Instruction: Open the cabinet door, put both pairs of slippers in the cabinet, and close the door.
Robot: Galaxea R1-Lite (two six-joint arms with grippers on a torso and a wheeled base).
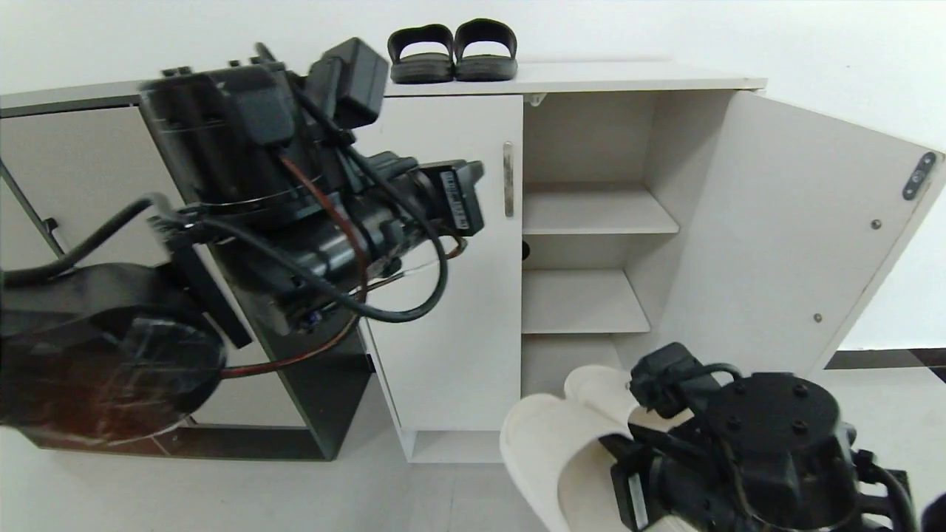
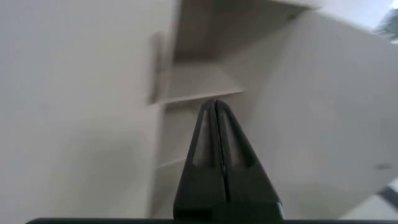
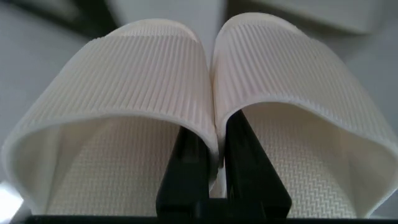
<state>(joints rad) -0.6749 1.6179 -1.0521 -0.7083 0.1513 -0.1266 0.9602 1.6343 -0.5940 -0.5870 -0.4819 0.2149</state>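
Observation:
The white cabinet [image 1: 591, 77] stands with its right door [image 1: 783, 236] swung wide open, showing two bare shelves [image 1: 595, 210]. A pair of black slippers [image 1: 452, 52] rests on the cabinet top. A pair of white slippers [image 1: 550, 451] hangs low in front of the open compartment, pinched together by my right gripper [image 3: 214, 155], whose fingers are shut on the two inner straps. My left gripper [image 2: 216, 134] is raised in front of the closed left door [image 1: 451, 258], fingers shut and holding nothing, pointing toward the open compartment.
A dark-framed unit [image 1: 318, 391] with closed doors adjoins the cabinet on the left. A metal handle [image 1: 508, 179] sits on the closed door's edge. Pale floor [image 1: 414, 495] lies in front of the cabinet; the open door juts out on the right.

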